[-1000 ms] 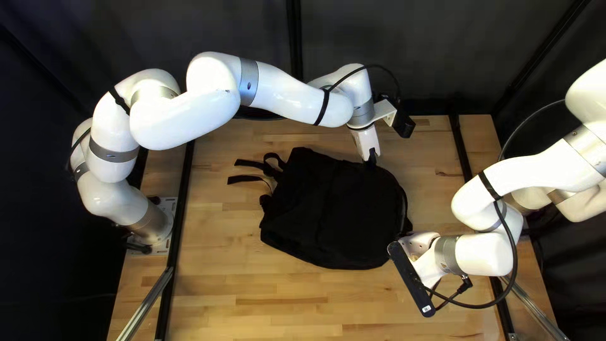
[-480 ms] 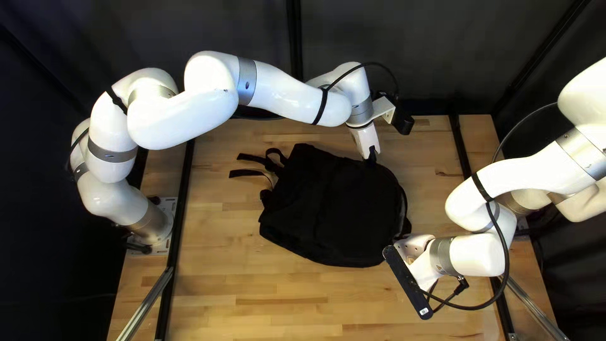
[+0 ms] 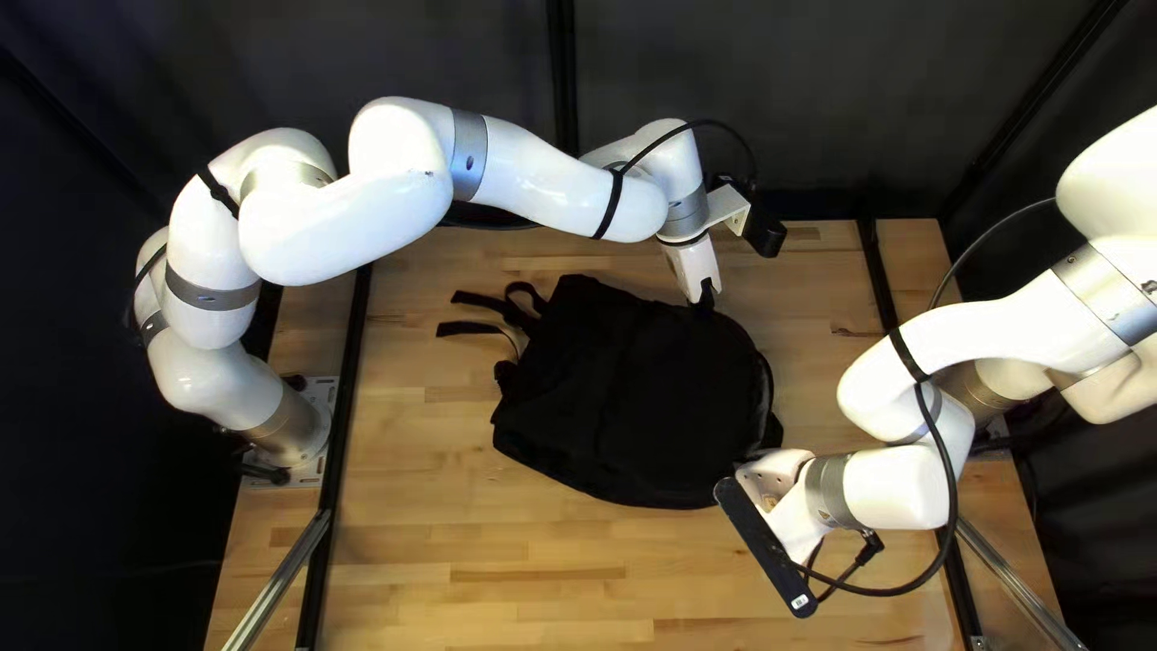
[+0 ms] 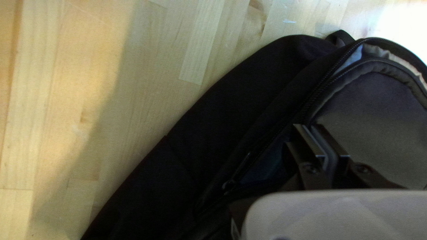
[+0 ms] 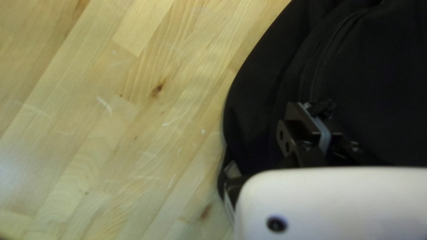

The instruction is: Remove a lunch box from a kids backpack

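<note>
The black backpack (image 3: 627,392) lies mid-table, and the left gripper (image 3: 705,293) has its fingers pinched together on the edge of its open mouth. Down at its near right corner, the right gripper (image 3: 771,479) is closed on a zipper pull (image 5: 324,106).

Backpack (image 3: 627,398): matt black cloth | lining (image 4: 373,106): grey cloth | table (image 3: 482,543): smooth wood | arms: glossy white

A pale wooden table (image 3: 482,567) stands before a dark curtain (image 3: 771,72), black strips (image 3: 346,398) running along its sides.
</note>
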Controlling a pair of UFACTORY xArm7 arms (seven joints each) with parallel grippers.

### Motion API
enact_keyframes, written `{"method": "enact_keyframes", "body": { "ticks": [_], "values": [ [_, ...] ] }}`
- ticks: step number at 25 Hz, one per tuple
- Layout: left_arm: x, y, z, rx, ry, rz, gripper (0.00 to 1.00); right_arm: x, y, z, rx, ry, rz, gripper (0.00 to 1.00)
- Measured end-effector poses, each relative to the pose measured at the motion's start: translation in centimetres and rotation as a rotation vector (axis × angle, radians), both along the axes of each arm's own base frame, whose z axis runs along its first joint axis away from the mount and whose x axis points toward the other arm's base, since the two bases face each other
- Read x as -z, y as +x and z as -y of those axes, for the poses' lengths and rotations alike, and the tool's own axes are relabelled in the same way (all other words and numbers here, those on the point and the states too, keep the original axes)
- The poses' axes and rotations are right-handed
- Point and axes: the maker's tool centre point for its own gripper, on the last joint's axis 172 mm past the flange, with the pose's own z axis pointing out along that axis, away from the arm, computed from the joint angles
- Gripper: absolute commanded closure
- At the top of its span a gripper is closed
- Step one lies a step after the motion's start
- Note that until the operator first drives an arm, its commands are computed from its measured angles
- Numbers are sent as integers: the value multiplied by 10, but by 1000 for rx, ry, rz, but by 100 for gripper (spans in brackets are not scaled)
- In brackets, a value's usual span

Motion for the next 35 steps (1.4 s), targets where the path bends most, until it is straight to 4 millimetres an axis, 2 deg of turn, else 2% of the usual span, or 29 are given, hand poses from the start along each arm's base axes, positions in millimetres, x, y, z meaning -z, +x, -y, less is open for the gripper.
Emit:
{"method": "enact_keyframes", "body": {
  "ticks": [8,15,16,20,22,29,30,31,33,34,35],
  "values": [
    [-5,2,1,2,4,-5,100,-2,15,0,-40,-5,-19,100],
    [0,-4,-2,-8,-1,-36,100,-2,16,-1,-45,-8,-25,100],
    [1,-5,-2,-11,-2,-41,100,-2,16,-1,-45,-8,-25,96],
    [5,-8,-3,-23,-4,-61,100,-2,16,-1,-45,-8,-25,96],
    [5,-9,-2,-30,-5,-69,100,-2,16,-1,-45,-8,-25,100],
    [14,-3,1,-48,-10,-91,100,-2,16,-1,-45,-8,-25,98],
    [14,-2,1,-49,-11,-92,100,-2,16,-1,-45,-8,-25,90],
    [14,-2,1,-51,-12,-92,100,-2,16,-1,-45,-8,-25,74],
    [11,-2,1,-55,-14,-90,100,-2,16,-1,-45,-8,-25,78],
    [9,-2,1,-57,-15,-88,100,-2,16,-1,-45,-8,-25,94],
    [7,-2,2,-59,-16,-87,100,-2,16,-1,-45,-8,-25,100]
  ]
}}
